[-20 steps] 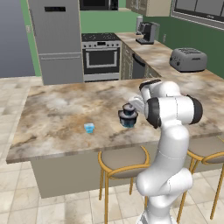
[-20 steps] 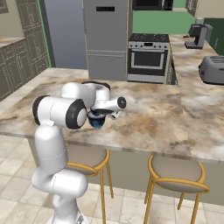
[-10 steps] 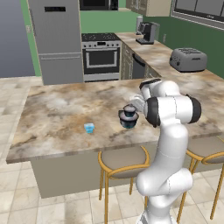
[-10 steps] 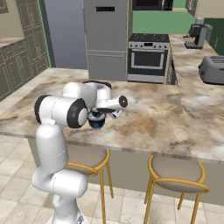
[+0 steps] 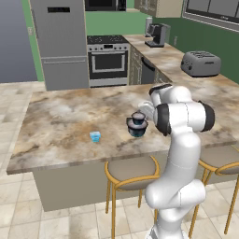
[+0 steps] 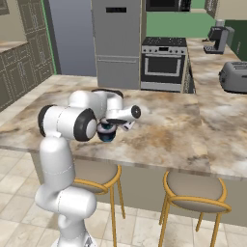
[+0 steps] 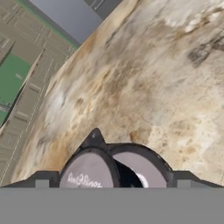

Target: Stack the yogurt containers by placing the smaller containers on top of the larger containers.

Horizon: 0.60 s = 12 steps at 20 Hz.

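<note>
- While my white arm reached over the near edge of the counter [image 5: 60, 116], my gripper [image 7: 111, 180] stood with its jaws spread wide, one dark fingertip [image 7: 41, 178] on each side of the stacked tubs and nothing clamped between them.
- Smaller tub [image 7: 87, 173]: round and tapered, dark blue, with a flat pale grey lid bearing a line of script lettering. It sat on top of the larger tub, set toward one side of that lid, as the hand view showed.
- Larger tub [image 7: 142, 168]: wider and bowl-like, dark blue, with a smooth pale grey-white flat top, part of it bare beside the smaller tub. In the left base view the pair appeared as one dark stack [image 5: 137, 126] on the counter near its front edge, just beside my wrist; in the right base view it showed under my hand [image 6: 106, 132].
- Tiny light-blue cup [image 5: 95, 137]: a small round cup standing alone on the counter, well apart from the stack, to its left in the left base view. Its contents could not be made out.
- Counter surface: polished stone, mottled brown and cream, with two round tan-seated stools [image 5: 132, 172] under its front edge.
</note>
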Available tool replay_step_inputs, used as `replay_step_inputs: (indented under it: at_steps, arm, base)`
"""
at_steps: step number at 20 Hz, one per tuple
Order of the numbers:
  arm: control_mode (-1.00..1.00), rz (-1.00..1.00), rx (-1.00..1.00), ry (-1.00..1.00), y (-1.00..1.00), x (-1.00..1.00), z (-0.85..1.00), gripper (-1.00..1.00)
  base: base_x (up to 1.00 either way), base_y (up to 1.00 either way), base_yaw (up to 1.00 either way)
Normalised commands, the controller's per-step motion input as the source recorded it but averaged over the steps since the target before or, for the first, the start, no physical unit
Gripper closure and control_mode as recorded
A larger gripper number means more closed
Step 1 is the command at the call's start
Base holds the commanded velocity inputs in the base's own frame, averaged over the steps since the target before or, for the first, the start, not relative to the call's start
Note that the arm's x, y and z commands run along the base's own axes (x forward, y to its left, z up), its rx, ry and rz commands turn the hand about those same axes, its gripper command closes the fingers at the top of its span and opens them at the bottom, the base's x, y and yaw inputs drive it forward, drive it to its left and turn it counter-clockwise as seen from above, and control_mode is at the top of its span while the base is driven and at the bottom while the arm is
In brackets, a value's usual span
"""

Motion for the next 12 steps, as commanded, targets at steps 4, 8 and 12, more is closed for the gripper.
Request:
replay_step_inputs:
  at_steps: [4,8,12]
  arm:
    - [-1.0,0.0,0.0,-0.03,0.0,-0.04,0.26,-1.0]
    - [-1.0,0.04,0.0,-0.01,-0.01,-0.16,0.41,-1.0]
    - [-1.0,0.02,-0.06,0.0,0.0,-0.21,0.33,-1.0]
  base:
    - [0.0,0.0,0.0]
    - [0.0,0.0,0.0]
    - [0.0,0.0,0.0]
